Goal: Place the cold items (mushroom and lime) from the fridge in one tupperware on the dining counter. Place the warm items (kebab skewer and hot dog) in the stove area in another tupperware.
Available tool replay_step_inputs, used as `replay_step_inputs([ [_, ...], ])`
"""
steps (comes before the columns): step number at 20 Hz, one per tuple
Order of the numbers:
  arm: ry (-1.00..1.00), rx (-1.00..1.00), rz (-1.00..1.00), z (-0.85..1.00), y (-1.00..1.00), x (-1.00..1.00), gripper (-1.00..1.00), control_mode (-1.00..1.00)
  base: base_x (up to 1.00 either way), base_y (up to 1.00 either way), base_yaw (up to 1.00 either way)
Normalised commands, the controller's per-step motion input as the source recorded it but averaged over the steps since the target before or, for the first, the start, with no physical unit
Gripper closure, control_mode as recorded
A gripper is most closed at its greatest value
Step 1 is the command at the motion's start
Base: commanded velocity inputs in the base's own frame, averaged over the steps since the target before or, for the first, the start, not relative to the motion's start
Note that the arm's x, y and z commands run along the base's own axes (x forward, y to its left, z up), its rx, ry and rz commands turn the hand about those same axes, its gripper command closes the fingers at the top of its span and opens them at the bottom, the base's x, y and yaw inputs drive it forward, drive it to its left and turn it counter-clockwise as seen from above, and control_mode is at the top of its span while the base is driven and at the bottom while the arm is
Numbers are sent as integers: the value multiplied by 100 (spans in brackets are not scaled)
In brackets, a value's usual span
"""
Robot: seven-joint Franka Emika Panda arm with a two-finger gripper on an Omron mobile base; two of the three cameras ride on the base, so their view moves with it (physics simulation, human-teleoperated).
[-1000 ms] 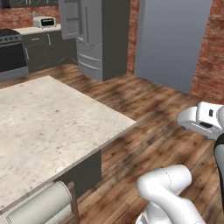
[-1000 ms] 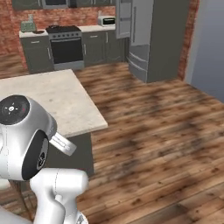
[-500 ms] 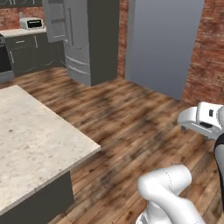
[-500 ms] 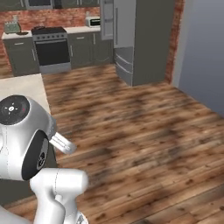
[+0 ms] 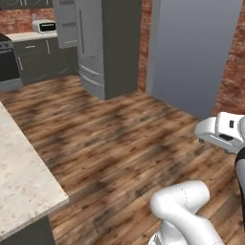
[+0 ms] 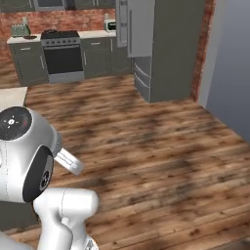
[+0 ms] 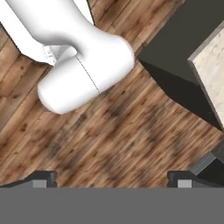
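While nearing tall grey steel fridge [image 5: 107, 45]: two-finger gripper [image 7: 112, 180] wide open, empty; presumably handle soft mushroom gently, mid-body.

Arm folded; hand [image 7: 111, 179] facing down, fingers spread wide.

Base cams share fridge [image 5: 107, 45]; hand cam faces floor [image 7: 131, 131].

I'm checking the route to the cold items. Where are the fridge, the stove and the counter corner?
fridge [image 6: 168, 49], right base view, on its dark side panel.
stove [image 6: 62, 57], right base view, on the oven door.
counter [image 5: 21, 184], left base view, on the stone top near its corner.
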Motion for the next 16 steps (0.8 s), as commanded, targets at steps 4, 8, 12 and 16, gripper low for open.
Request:
replay_step_inputs([
  [4,0,0,0,0,0,0,-100,100,100,-38,36],
  [8,0,0,0,0,0,0,-100,100,100,-9,28],
  [12,0,0,0,0,0,0,-100,100,100,0,9],
  [16,0,0,0,0,0,0,-100,100,100,0,0],
])
